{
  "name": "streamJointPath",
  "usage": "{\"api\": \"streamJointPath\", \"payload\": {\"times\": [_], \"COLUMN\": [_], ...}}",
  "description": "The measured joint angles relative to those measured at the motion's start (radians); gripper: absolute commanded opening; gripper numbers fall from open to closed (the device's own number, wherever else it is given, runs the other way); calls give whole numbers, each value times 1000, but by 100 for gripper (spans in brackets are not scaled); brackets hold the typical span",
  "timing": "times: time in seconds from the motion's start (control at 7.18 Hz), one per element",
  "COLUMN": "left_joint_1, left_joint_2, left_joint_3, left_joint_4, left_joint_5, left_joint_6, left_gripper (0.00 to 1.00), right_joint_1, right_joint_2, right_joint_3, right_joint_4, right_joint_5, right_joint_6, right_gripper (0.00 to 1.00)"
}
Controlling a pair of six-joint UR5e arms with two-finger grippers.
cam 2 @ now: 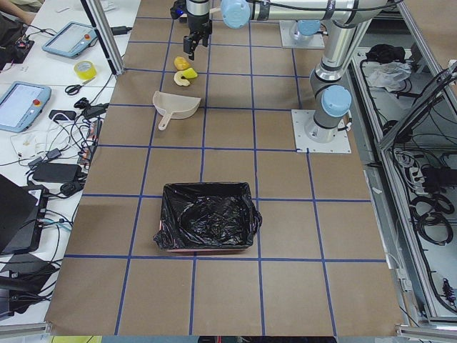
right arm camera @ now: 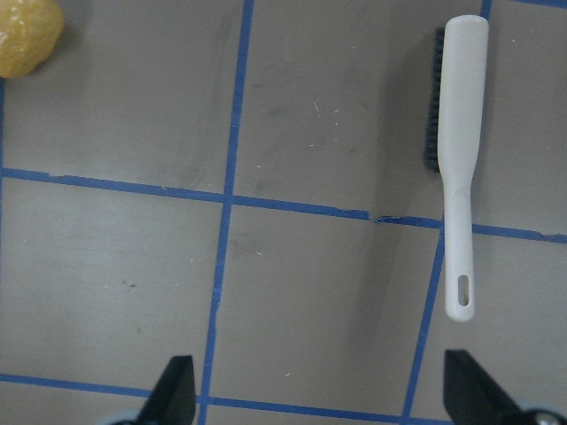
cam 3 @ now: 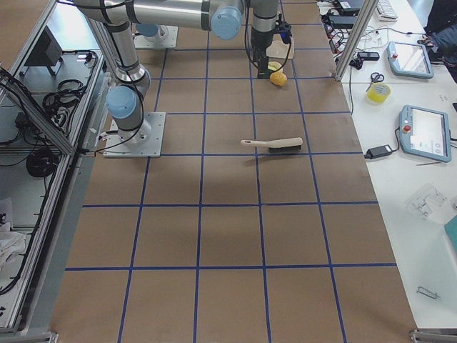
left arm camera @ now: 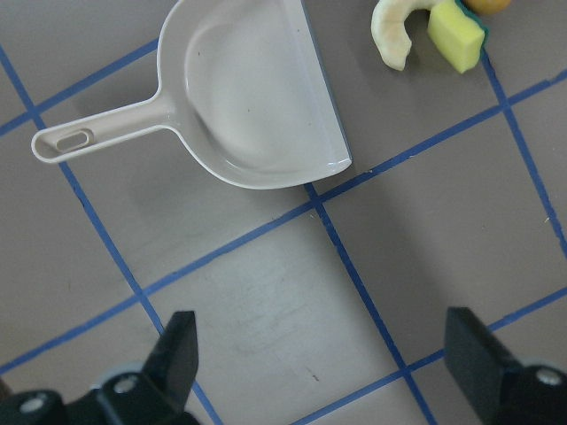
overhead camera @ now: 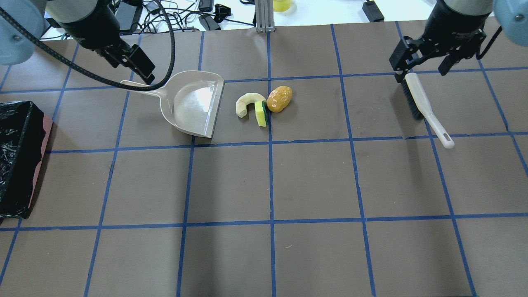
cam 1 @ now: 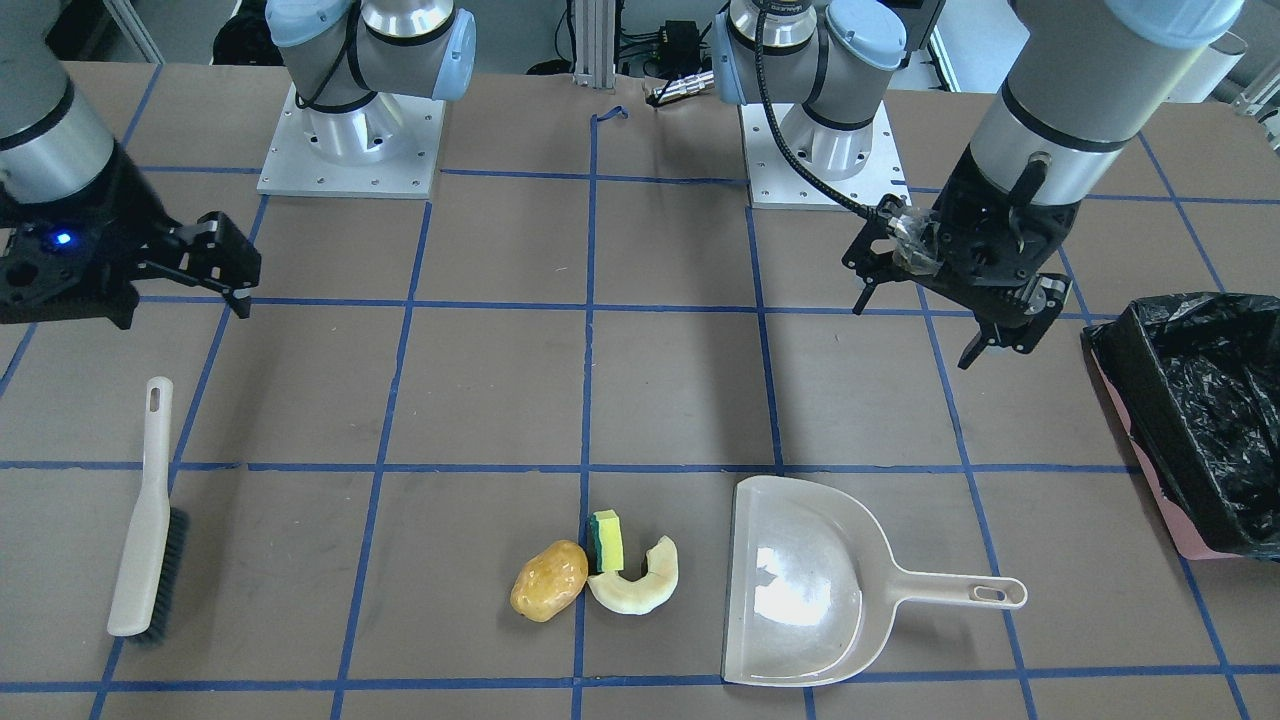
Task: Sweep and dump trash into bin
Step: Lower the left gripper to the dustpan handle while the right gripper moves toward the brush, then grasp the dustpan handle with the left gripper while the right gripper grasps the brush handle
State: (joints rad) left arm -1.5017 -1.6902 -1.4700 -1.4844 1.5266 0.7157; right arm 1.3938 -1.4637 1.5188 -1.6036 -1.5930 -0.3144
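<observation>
The left arm and the right arm are built of silver-grey tubes, capped at the joints in pale blue and ringed in black at the seams. Each is bolted to a square silver plate edged with small screws: the left base plate and the right base plate are set either side of the aluminium post. The left gripper and the right gripper are made of black angular frames. A ribbed black cable is fitted along the left arm, and a small blue light is seen on the right wrist.

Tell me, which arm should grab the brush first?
Right. The right end effector hovers open beside the beige plastic brush with dark bristles; the left end effector hangs far off, by the beige plastic dustpan.
</observation>
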Motion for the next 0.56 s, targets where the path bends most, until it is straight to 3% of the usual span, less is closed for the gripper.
{"api": "streamJointPath", "payload": {"times": [0.28,0.56], "left_joint_1": [22,83], "left_joint_2": [-68,-142], "left_joint_3": [9,17], "left_joint_4": [27,42], "left_joint_5": [0,5], "left_joint_6": [313,639], "left_gripper": [100,100], "right_joint_1": [-107,-187], "right_joint_2": [77,121], "right_joint_3": [25,146], "right_joint_4": [-52,-216], "right_joint_5": [-17,-18], "right_joint_6": [-144,-267], "right_gripper": [100,100]}}
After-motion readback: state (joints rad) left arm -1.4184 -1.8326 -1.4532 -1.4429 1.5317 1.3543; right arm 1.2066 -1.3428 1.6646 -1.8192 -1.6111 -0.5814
